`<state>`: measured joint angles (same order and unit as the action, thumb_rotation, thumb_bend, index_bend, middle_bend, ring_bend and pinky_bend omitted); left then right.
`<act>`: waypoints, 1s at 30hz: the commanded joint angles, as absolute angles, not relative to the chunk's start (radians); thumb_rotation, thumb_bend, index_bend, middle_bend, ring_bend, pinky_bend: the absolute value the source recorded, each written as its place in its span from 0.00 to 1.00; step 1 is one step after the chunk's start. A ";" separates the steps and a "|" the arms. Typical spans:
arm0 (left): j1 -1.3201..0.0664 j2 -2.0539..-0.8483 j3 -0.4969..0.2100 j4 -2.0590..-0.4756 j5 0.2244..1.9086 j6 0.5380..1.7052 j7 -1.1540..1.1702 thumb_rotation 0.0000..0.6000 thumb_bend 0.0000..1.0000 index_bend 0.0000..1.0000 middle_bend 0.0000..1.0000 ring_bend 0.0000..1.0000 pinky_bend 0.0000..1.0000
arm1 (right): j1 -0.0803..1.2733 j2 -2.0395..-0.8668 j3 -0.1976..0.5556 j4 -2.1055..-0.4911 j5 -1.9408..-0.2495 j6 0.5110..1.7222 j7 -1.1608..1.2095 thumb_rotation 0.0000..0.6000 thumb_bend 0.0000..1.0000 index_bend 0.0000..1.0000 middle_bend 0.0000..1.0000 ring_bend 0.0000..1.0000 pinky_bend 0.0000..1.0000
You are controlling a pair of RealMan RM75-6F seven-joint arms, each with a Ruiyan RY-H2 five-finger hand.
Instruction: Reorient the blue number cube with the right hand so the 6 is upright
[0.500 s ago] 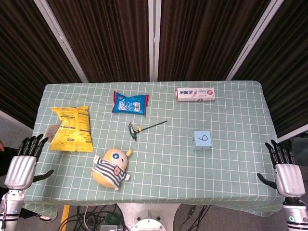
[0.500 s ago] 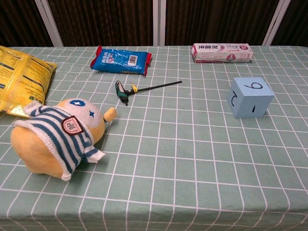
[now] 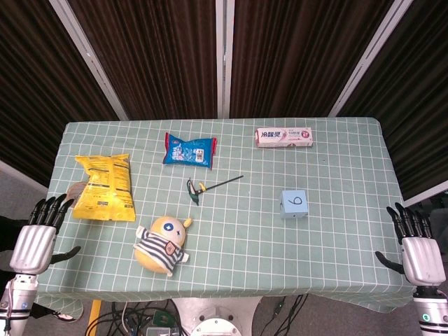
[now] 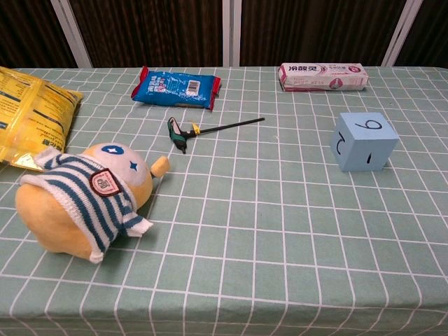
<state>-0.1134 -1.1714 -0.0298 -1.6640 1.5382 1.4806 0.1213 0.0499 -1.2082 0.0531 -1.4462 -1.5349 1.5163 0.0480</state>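
The blue number cube rests on the checked green tablecloth right of centre; in the chest view the cube carries a digit on top that reads as 6 or 9, with other digits on its near faces. My right hand hangs off the table's right front corner, fingers spread and holding nothing, well away from the cube. My left hand hovers off the left front corner, fingers also apart and empty. Neither hand shows in the chest view.
A striped plush toy lies at the front left. A yellow snack bag sits at the left, a blue packet and a toothpaste box at the back. A black hex key tool lies mid-table.
Both hands have stayed at the same height beside the table edges. The cube and the other objects have not moved.
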 commanded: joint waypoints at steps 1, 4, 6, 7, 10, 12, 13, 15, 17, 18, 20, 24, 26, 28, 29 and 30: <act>-0.114 -1.169 -0.031 -1.666 1.539 1.482 0.124 1.00 0.00 0.07 0.00 0.00 0.04 | 0.057 -1.192 0.057 -1.466 -1.526 1.503 0.030 1.00 0.12 0.00 0.00 0.00 0.00; -0.112 -1.165 -0.028 -1.667 1.537 1.480 0.122 1.00 0.00 0.07 0.00 0.00 0.04 | 0.063 -1.181 0.063 -1.481 -1.523 1.498 0.008 1.00 0.25 0.00 0.03 0.00 0.03; -0.110 -1.166 -0.024 -1.663 1.540 1.481 0.126 1.00 0.00 0.07 0.00 0.00 0.04 | 0.067 -1.172 0.057 -1.487 -1.527 1.488 -0.011 1.00 0.45 0.00 0.09 0.02 0.10; -0.109 -1.168 -0.023 -1.662 1.540 1.483 0.126 1.00 0.00 0.07 0.00 0.00 0.04 | 0.068 -1.169 0.056 -1.488 -1.527 1.484 -0.019 1.00 0.65 0.00 0.15 0.06 0.16; -0.106 -1.177 -0.020 -1.659 1.541 1.485 0.126 1.00 0.00 0.07 0.00 0.00 0.04 | 0.072 -1.155 0.047 -1.500 -1.515 1.454 -0.027 1.00 0.97 0.00 0.25 0.17 0.26; -0.108 -1.181 -0.018 -1.658 1.542 1.481 0.130 1.00 0.00 0.07 0.00 0.00 0.04 | 0.075 -1.146 0.044 -1.508 -1.505 1.437 -0.039 1.00 1.00 0.00 0.29 0.20 0.30; -0.110 -1.181 -0.019 -1.658 1.541 1.478 0.133 1.00 0.00 0.07 0.00 0.00 0.04 | 0.076 -1.144 0.045 -1.508 -1.498 1.431 -0.049 1.00 1.00 0.00 0.33 0.25 0.34; -0.113 -1.182 -0.020 -1.658 1.540 1.474 0.136 1.00 0.00 0.07 0.00 0.00 0.04 | 0.081 -1.145 0.045 -1.508 -1.493 1.421 -0.060 1.00 1.00 0.00 0.47 0.42 0.48; -0.117 -1.182 -0.022 -1.660 1.540 1.468 0.139 1.00 0.00 0.07 0.00 0.00 0.04 | 0.087 -1.148 0.038 -1.505 -1.488 1.400 -0.083 1.00 1.00 0.00 0.63 0.57 0.60; -0.119 -1.182 -0.022 -1.661 1.540 1.465 0.141 1.00 0.00 0.07 0.00 0.00 0.04 | 0.090 -1.149 0.035 -1.503 -1.487 1.389 -0.095 1.00 1.00 0.00 0.72 0.65 0.65; -0.122 -1.182 -0.022 -1.662 1.538 1.460 0.145 1.00 0.00 0.07 0.00 0.00 0.04 | 0.100 -1.152 0.031 -1.500 -1.485 1.368 -0.117 1.00 1.00 0.00 0.84 0.75 0.69; -0.124 -1.184 -0.020 -1.658 1.533 1.451 0.145 1.00 0.00 0.07 0.00 0.00 0.04 | 0.128 -1.140 0.032 -1.507 -1.453 1.300 -0.163 1.00 1.00 0.00 0.91 0.80 0.71; -0.126 -1.185 -0.020 -1.654 1.530 1.448 0.142 1.00 0.00 0.07 0.00 0.00 0.04 | 0.157 -1.120 0.039 -1.529 -1.418 1.237 -0.198 1.00 1.00 0.00 0.92 0.81 0.71; -0.127 -1.185 -0.020 -1.653 1.531 1.446 0.140 1.00 0.00 0.07 0.00 0.00 0.04 | 0.190 -1.100 0.049 -1.555 -1.384 1.173 -0.219 1.00 1.00 0.00 0.92 0.81 0.71; -0.128 -1.186 -0.021 -1.652 1.533 1.448 0.139 1.00 0.00 0.07 0.00 0.00 0.04 | 0.215 -1.088 0.059 -1.572 -1.366 1.134 -0.228 1.00 1.00 0.00 0.93 0.81 0.71; -0.128 -1.186 -0.021 -1.652 1.533 1.449 0.139 1.00 0.00 0.07 0.00 0.00 0.04 | 0.234 -1.081 0.065 -1.582 -1.356 1.106 -0.235 1.00 1.00 0.00 0.93 0.81 0.71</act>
<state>-0.1275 -1.1856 -0.0208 -1.6520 1.5327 1.4491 0.1387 0.1790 -1.1113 0.0465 -1.5439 -1.4020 1.1842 -0.2001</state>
